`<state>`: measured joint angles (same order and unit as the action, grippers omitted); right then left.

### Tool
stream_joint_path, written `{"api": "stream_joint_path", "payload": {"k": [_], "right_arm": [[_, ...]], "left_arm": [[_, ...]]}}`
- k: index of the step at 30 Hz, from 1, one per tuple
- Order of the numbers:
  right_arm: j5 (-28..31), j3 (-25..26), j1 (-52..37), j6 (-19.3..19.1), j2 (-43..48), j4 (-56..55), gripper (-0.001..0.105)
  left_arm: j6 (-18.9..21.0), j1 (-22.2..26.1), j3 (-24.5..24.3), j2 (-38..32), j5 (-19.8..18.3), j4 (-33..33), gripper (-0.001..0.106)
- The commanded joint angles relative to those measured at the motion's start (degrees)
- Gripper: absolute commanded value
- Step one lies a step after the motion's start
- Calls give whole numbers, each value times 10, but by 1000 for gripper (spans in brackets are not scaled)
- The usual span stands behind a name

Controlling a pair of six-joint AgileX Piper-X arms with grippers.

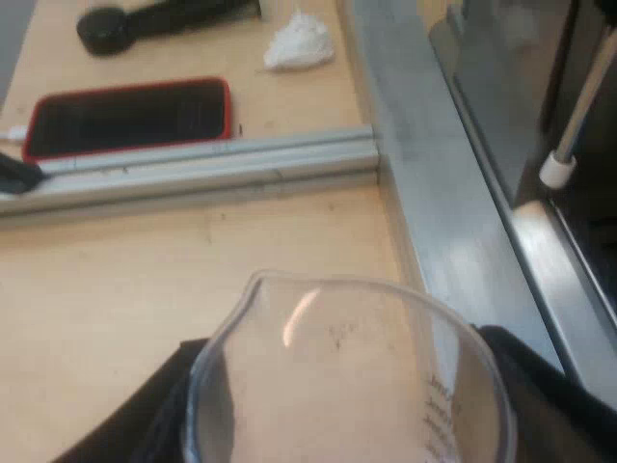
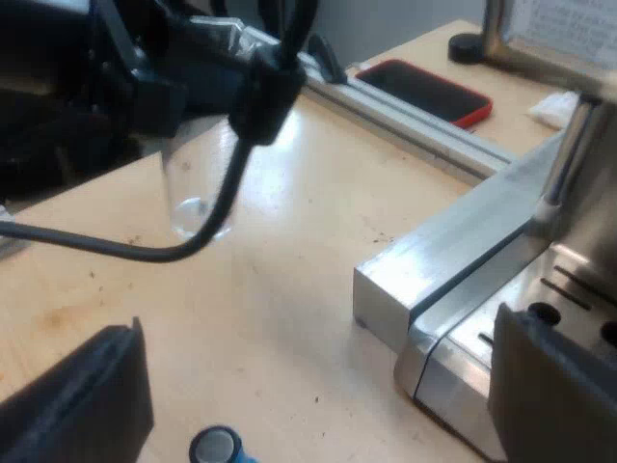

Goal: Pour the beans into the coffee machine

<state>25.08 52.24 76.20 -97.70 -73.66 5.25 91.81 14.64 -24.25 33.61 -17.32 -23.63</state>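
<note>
Fingers of the left gripper (image 1: 347, 439) clasped the measuring glass (image 1: 337, 357) by its sides, over the wooden table (image 1: 145, 289). Beyond the glass ran an aluminium rail (image 1: 193, 169), then a red-cased phone (image 1: 130, 116) and a crumpled white tissue (image 1: 299, 43). The right gripper (image 2: 318, 395) hung spread wide above a blue tamper (image 2: 217, 449), beside the espresso machine (image 2: 569, 270); the glass stood farther off, well apart from that machine.

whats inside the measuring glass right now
The measuring glass, gripped by the left gripper, looks empty: the bare table shows through its wall. In the right wrist view its lower part looks clear too; the left arm covers its top.
</note>
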Motion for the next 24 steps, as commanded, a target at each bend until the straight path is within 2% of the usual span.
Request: {"api": "stream_joint_path", "payload": {"k": [1, 6, 8, 13, 17, 24], "right_arm": [[2, 0, 0, 0, -21, 31, 74], [2, 0, -3, 0, -62, 68, 74], [2, 0, -8, 2, -78, 86, 74], [-3, 0, -30, 2, -101, 123, 74], [-39, 0, -53, -1, -113, 144, 74], [-48, 0, -87, 0, -124, 159, 74]], "left_arm": [[8, 0, 29, 6, -14, 71, 0], [9, 0, 78, 38, -35, 182, 0], [9, 0, 93, 59, -44, 245, 0], [9, -2, 99, 117, -44, 338, 0], [9, -3, 99, 170, -44, 436, 0], [39, -3, 99, 267, -44, 521, 0]]}}
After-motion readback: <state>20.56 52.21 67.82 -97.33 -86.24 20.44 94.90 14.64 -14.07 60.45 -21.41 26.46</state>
